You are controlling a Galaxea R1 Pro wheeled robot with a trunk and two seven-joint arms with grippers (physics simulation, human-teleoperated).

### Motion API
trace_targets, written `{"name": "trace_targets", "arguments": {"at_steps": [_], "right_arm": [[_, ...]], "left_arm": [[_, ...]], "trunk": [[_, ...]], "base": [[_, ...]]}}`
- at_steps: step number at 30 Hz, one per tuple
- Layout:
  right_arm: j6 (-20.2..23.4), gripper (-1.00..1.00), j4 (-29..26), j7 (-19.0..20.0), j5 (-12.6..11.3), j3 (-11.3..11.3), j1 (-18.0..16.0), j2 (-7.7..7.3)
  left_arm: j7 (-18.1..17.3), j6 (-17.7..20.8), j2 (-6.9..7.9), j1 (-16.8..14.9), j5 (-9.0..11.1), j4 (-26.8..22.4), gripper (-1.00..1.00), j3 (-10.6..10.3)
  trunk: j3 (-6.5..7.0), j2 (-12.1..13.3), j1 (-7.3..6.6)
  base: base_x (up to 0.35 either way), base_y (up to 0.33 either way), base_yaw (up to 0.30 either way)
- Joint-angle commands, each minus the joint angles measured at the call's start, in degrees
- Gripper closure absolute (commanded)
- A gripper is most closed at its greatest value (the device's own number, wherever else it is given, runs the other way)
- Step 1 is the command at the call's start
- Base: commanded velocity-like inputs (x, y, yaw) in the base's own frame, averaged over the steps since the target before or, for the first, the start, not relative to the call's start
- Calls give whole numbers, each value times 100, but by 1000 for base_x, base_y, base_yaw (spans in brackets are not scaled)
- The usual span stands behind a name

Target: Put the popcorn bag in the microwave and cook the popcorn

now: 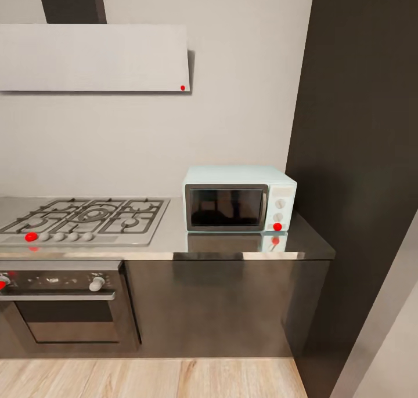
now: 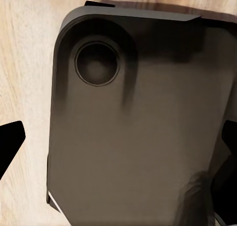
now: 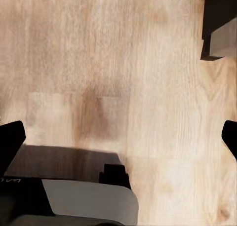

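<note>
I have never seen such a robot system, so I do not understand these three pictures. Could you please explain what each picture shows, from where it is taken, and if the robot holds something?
The machine is a wheeled robot with two arms, rendered in a simulated kitchen. The large picture comes from a camera on its head. It shows a grey countertop carrying a pale blue microwave with its door closed, and a gas hob beside it. An oven sits below the hob.

The other two pictures come from cameras on the arms, looking down along each gripper. In both, the dark tips at the edges are fingers: left gripper, right gripper. Both are open and hold nothing. Below them you see the wooden floor and, in the left one, a dark part of the robot's body.
</note>
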Motion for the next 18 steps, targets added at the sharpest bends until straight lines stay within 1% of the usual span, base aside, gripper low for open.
{"name": "trace_targets", "arguments": {"at_steps": [1,2,4,5,6,7,9,10,11,13,14,15,16,18], "right_arm": [[420,-100,-580,5,60,-6,1,0],[715,-100,-1012,8,62,-6,1,-5],[1537,-100,-2241,11,64,-16,1,-16],[2216,-100,-3191,5,64,-24,1,-20],[2517,-100,-3599,0,64,-28,1,-21],[2701,-100,-3910,2,64,-30,-3,-21],[2924,-100,-4411,1,69,-32,-136,-25],[3006,-100,-4488,2,71,-29,-247,-26],[3338,-100,-4583,3,72,-25,-707,-23],[3703,-100,-4610,-2,70,-27,-1206,-17],[3996,-100,-4619,-4,67,-28,-1615,-3],[4178,-100,-4620,-4,66,-28,-1888,7],[4236,-100,-4620,-8,62,-26,-2287,24],[4236,-100,-4611,-15,61,-25,-2820,59]], "left_arm": [[5,-9,-1,1,35,-6,-100,34],[5,-9,0,1,35,-6,-100,35],[5,-9,0,1,35,-6,-100,35],[5,-9,7,1,35,-6,-100,35],[5,-9,8,1,36,-6,-100,35],[5,-9,9,1,37,-6,-100,35],[5,-9,9,1,42,-6,-100,35],[5,-9,11,1,42,-6,-100,35],[5,-9,14,1,43,-6,-100,35],[5,-9,17,1,43,-6,-100,35],[6,-9,14,1,43,-6,-100,35],[6,-7,11,1,43,-6,-100,35],[5,-7,6,1,43,-6,-100,35],[5,-8,3,1,43,-6,-100,35]], "trunk": [[-6,-3,0],[-6,-3,0],[-6,-3,0],[-6,-3,0],[-6,-3,0],[-6,-3,0],[-6,-3,0],[-6,-3,0],[-6,-3,0],[-6,-3,0],[-6,-3,0],[-6,-3,0],[-6,-3,0],[-6,-3,0]], "base": [[0,0,0],[0,0,0],[0,0,0],[0,0,0],[0,0,0],[0,0,0],[0,0,0],[0,0,0],[0,0,0],[0,0,0],[0,0,0],[0,0,0],[0,0,0],[0,0,0]]}}
